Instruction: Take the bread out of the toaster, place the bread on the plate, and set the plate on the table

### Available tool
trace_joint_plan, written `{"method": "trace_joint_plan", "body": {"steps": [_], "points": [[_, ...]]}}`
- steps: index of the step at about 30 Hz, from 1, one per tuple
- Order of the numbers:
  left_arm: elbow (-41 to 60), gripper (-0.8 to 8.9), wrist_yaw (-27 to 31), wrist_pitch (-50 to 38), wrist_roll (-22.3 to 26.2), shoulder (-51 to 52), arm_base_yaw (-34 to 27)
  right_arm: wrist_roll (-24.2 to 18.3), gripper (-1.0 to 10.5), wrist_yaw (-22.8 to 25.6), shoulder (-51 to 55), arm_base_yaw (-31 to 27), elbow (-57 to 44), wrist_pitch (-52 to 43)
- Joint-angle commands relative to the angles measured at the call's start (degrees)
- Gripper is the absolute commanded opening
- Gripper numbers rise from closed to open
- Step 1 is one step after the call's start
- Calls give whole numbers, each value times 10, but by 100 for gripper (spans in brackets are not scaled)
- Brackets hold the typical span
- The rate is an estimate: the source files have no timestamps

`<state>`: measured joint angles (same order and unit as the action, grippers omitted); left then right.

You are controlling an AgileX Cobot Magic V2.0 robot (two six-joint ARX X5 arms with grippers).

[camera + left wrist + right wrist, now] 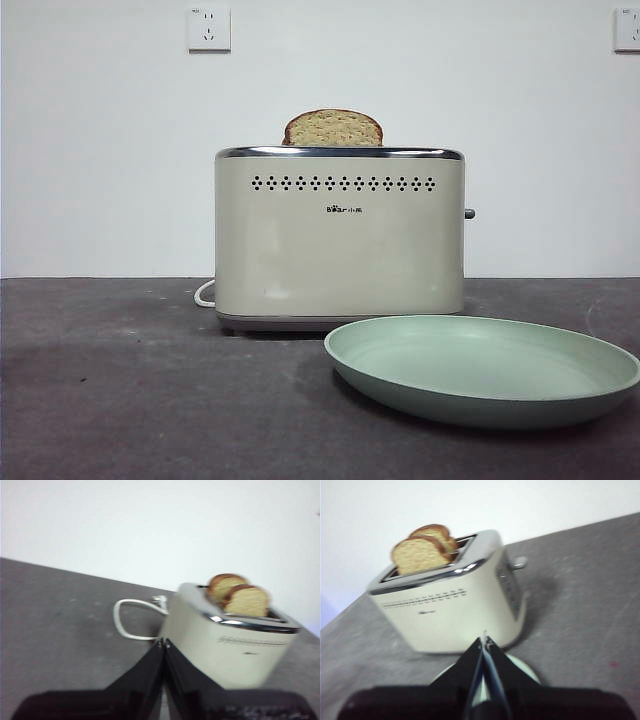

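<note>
The cream toaster point(340, 240) stands mid-table on the dark grey table point(130, 400). The bread point(333, 128) pokes out of its slot nearest the logo side, also seen as the bread point(246, 601) and the bread point(417, 555). A second, narrower slice point(224, 584) stands in the slot behind it. The mint-green plate point(480, 370) lies flat in front of the toaster, to the right. My left gripper point(164, 642) is shut and empty, off the toaster's cable end. My right gripper point(484, 639) is shut and empty, short of the plate point(522, 669). Neither gripper shows in the front view.
A white cable point(203, 294) loops out from the toaster's left end onto the table, also seen as the cable point(120, 620). A small knob point(469, 213) sticks out of the right end. Two wall sockets point(208, 28) sit on the white wall behind.
</note>
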<state>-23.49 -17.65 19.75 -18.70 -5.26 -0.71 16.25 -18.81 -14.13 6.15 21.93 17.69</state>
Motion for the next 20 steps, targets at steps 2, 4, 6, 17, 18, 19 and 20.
{"method": "trace_joint_plan", "body": {"steps": [2,4,6,17,18,19,20], "points": [[-61,-6,-49,30,23,-43,-1,-34,-12,-43,-75,0,91,62],[-92,-6,-77,52,40,-70,-1,-58,-12,-69,-115,0,141,109],[-122,-6,-102,78,63,-97,0,-79,-12,-85,-152,0,189,156],[-241,-6,-202,239,199,-209,0,-190,-12,-135,-271,27,349,378],[-244,-7,-202,242,203,-211,0,-192,-12,-134,-271,30,349,383],[-247,-7,-200,243,203,-213,0,-194,-12,-134,-272,32,349,387],[-247,-7,-200,242,203,-213,0,-195,-12,-134,-272,34,349,389]]}}
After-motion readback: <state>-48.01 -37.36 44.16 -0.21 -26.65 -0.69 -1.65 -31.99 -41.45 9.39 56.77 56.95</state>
